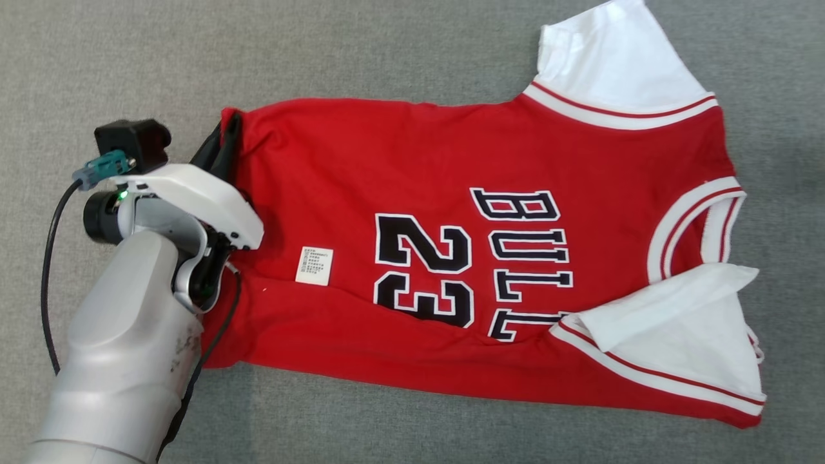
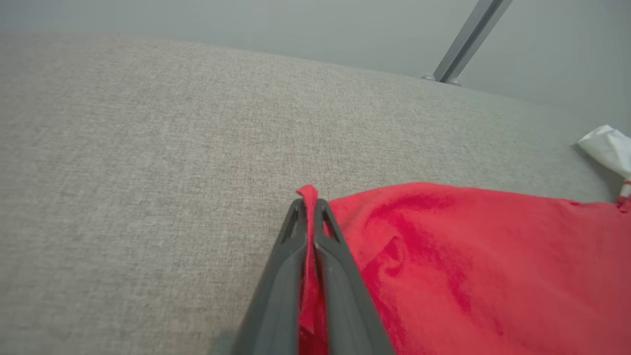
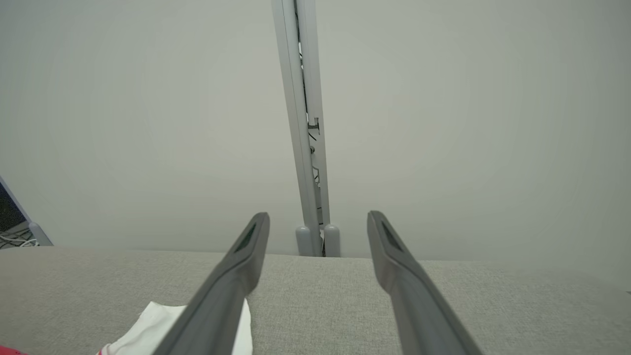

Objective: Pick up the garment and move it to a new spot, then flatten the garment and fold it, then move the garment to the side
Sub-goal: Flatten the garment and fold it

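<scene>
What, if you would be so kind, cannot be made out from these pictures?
- Head view: the print on the jersey's white label is too small to read.
- Head view: the folded-over red cloth covers the end of the lettering.
- Left wrist view: the shut left gripper hides most of the hem it pinches.

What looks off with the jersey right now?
Jersey isn't flat: the near white sleeve is flipped over the body, and a crease hides the bottom of the lettering. Left tool pinches the hem corner.
</scene>
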